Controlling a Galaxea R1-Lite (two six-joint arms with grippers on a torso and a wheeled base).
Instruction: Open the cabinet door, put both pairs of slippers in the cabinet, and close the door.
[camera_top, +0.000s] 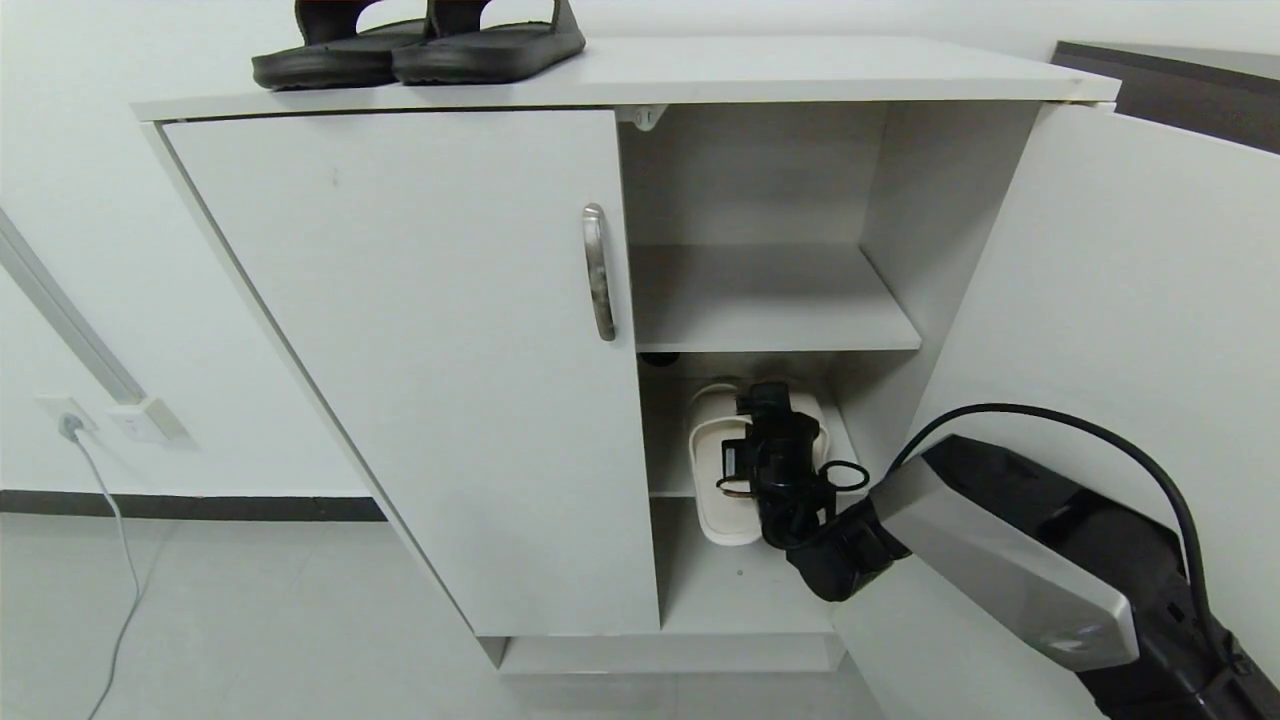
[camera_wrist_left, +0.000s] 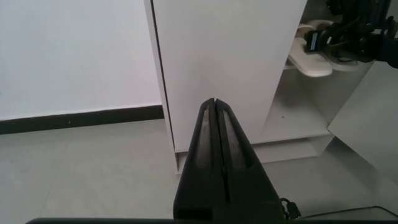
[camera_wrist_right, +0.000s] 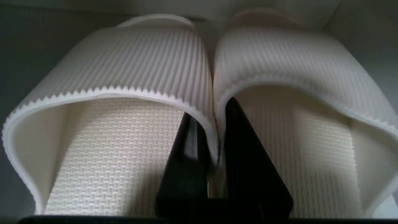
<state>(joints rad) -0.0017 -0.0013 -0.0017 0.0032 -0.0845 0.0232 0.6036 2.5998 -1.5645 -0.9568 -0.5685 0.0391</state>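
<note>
A pair of black slippers lies on top of the white cabinet. The cabinet's left door is closed and its right door is swung open. A pair of white slippers sits side by side at the lower shelf, heels sticking out past its front edge. My right gripper reaches into that compartment and is shut on the slippers' two inner walls, pinched together. My left gripper is shut on nothing, low over the floor in front of the closed door.
The upper shelf and the bottom compartment hold nothing. A metal handle stands on the closed door's edge. A wall outlet with a hanging cable is at the left. Bare floor lies before the cabinet.
</note>
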